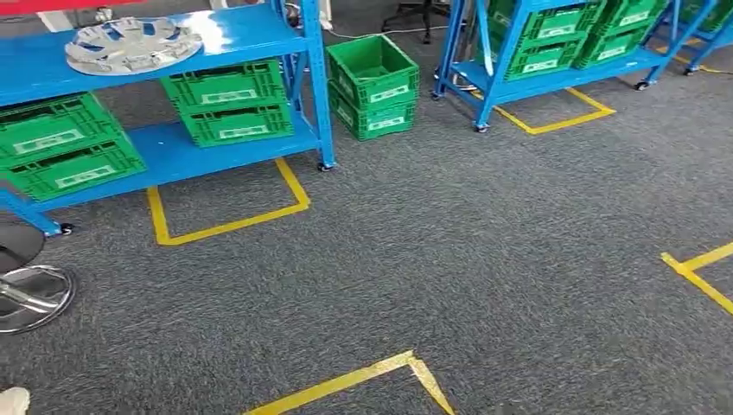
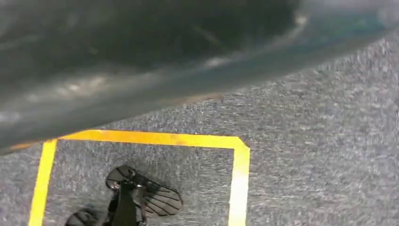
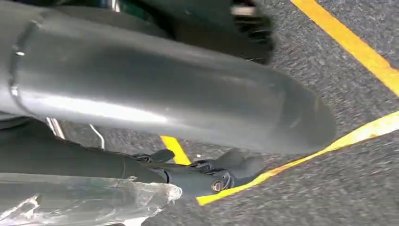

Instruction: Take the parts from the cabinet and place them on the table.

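Hands: right hand (image 3: 155, 101) blurred, state could not be told; left likewise | Near: yellow floor tape (image 1: 346, 380) on grey carpet | Far: silver part (image 1: 131, 43) on blue cabinet (image 1: 242, 35) top shelf, above green crates (image 1: 229, 99) | Step: approach, judged | Next: walk closer, reach for part.

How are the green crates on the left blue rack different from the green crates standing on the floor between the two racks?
The rack crates sit on the lower shelf of the blue rack, under the silver wheel cover; the floor crates stand on the carpet. The top floor crate shows an open interior; the shelf above hides the rack crates' tops. Both are green, stacked in twos, with white labels.
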